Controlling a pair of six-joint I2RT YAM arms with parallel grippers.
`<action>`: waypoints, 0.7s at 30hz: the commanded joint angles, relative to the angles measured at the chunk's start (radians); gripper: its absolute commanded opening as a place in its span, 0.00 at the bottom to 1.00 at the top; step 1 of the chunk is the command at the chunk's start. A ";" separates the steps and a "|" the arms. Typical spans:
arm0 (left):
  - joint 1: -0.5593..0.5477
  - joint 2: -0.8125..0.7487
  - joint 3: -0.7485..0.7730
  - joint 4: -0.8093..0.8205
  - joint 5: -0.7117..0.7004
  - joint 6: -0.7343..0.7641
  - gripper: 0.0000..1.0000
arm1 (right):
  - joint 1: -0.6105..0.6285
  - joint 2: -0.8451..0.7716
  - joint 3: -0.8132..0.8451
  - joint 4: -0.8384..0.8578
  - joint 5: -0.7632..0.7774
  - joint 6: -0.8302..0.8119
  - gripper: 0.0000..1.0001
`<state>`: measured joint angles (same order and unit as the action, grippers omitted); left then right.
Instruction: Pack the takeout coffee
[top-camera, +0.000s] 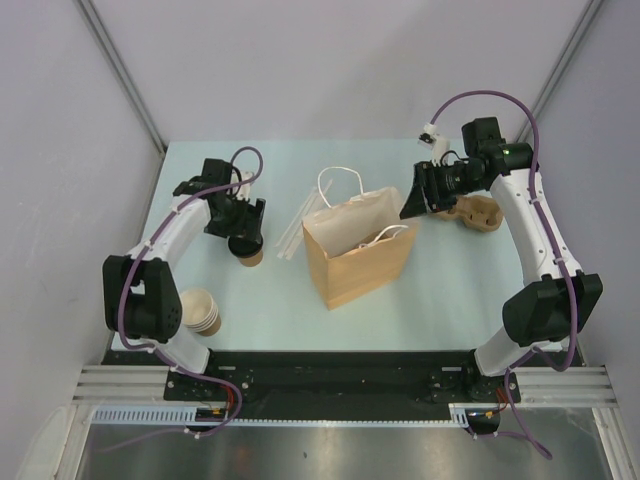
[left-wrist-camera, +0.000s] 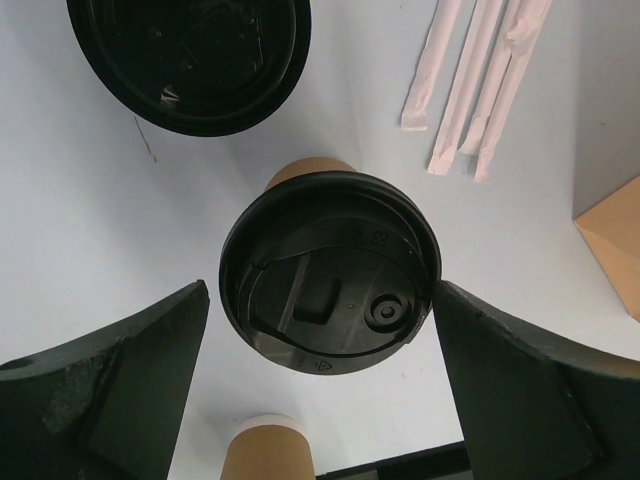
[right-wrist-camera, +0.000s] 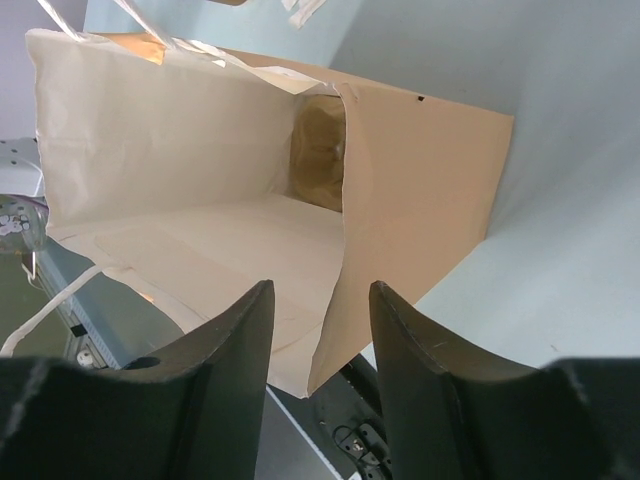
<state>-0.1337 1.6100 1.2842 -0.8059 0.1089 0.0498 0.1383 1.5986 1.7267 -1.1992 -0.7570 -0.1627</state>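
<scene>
The takeout coffee (left-wrist-camera: 328, 270), a tan paper cup with a black lid, stands on the table left of the bag; in the top view (top-camera: 251, 256) it is mostly under my left gripper. My left gripper (left-wrist-camera: 322, 300) is open, with one finger on each side of the lid, and also shows in the top view (top-camera: 240, 228). The brown paper bag (top-camera: 355, 250) stands open in the middle. My right gripper (right-wrist-camera: 318, 300) is open with the edge of the bag's mouth (right-wrist-camera: 345, 200) between its fingers. In the top view it (top-camera: 415, 200) is at the bag's far right corner.
A spare black lid (left-wrist-camera: 190, 60) lies just beyond the coffee. A stack of lidless paper cups (top-camera: 200, 311) stands near the left arm's base and shows in the left wrist view (left-wrist-camera: 265, 450). Wrapped straws (top-camera: 290, 235) lie left of the bag. A brown cup carrier (top-camera: 480, 213) sits at the right.
</scene>
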 joint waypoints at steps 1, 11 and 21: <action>0.011 0.005 0.033 0.013 0.017 -0.024 0.97 | 0.003 -0.040 0.011 0.000 -0.011 -0.020 0.51; 0.013 0.021 0.026 0.017 0.009 -0.031 0.93 | 0.001 -0.034 0.039 -0.013 -0.008 -0.032 0.63; 0.016 0.021 0.009 0.019 0.006 -0.033 0.93 | -0.005 -0.022 0.068 -0.016 -0.016 -0.035 0.72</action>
<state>-0.1299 1.6344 1.2842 -0.8021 0.1093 0.0406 0.1371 1.5986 1.7451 -1.2098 -0.7578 -0.1883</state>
